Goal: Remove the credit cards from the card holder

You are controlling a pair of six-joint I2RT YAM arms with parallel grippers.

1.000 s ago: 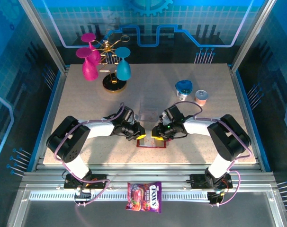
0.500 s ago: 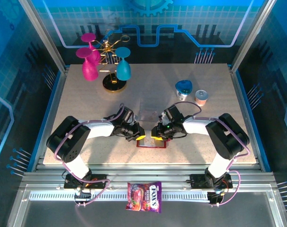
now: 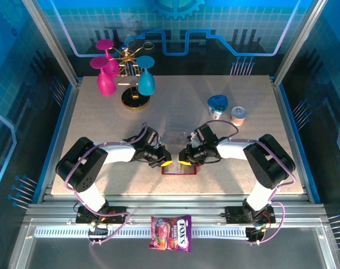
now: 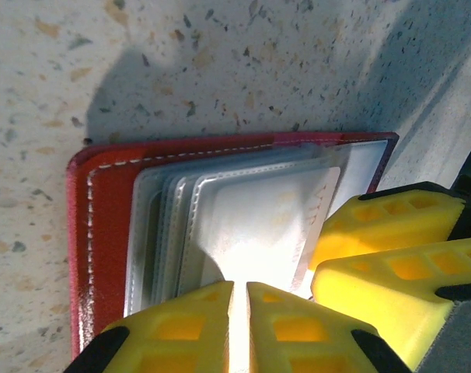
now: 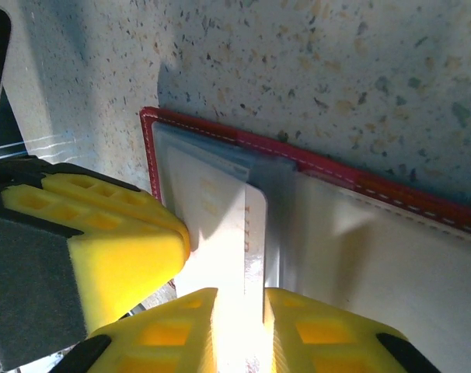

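Speckled beige tabletop (image 3: 102,140) sits inside a blue-lit enclosure. Your red leather-like folding card holder (image 3: 179,171) lies open and flat on it, toward 6 o'clock from the table's middle. A pale whitish credit card (image 5: 220,225) sticks partway out of the holder's clear sleeves. Your right gripper (image 3: 185,163) sits at the holder's 1 o'clock edge, its yellow fingers (image 5: 158,334) still a little apart and closing around that card's edge. Your left gripper (image 3: 166,163) sits at the holder's 11 o'clock edge, just beside the right one, its jaws all but closed on the holder's clear sleeves. Looking out from the holder, you have a gold rack (image 3: 135,98) hung with pink and teal goblets at 11 o'clock, well apart. A blue-lidded cup (image 3: 217,105) and a pink-topped cup (image 3: 238,115) stand at 1 o'clock. A colourful candy bag (image 3: 171,232) lies at 6 o'clock, off the table on the rail.
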